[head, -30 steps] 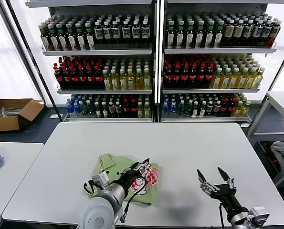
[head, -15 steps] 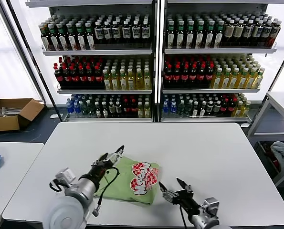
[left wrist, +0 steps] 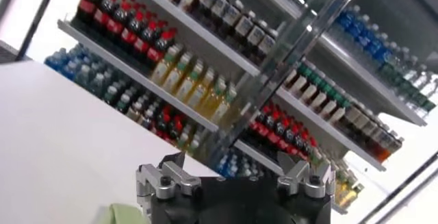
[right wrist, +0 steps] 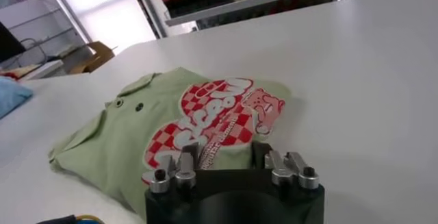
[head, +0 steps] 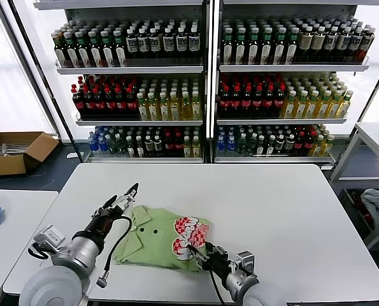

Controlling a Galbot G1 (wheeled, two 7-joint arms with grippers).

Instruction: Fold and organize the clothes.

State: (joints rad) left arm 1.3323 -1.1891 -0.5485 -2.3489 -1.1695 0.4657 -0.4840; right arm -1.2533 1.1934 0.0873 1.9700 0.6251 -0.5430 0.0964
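While the shirt lies flat: the right arm sits low by the near edge of the worktop (head: 272, 210).
Shirt: the light green shirt (head: 152, 239) is folded small, close to the near edge and a bit toward the left side. Its collar, buttons and red-and-white print face up.
Left gripper: the left gripper (head: 122, 199) is up off the cloth, just past the shirt's left corner. Its fingers are spread wide and hold nothing, so it looks done with that side.
Right gripper: the right gripper (head: 195, 252) is low at the shirt's near right corner, by the print. Its fingers (right wrist: 183, 164) are part way apart at the hem. They do not pinch cloth yet.
Why: I think the right one wants that edge to tidy the fold.
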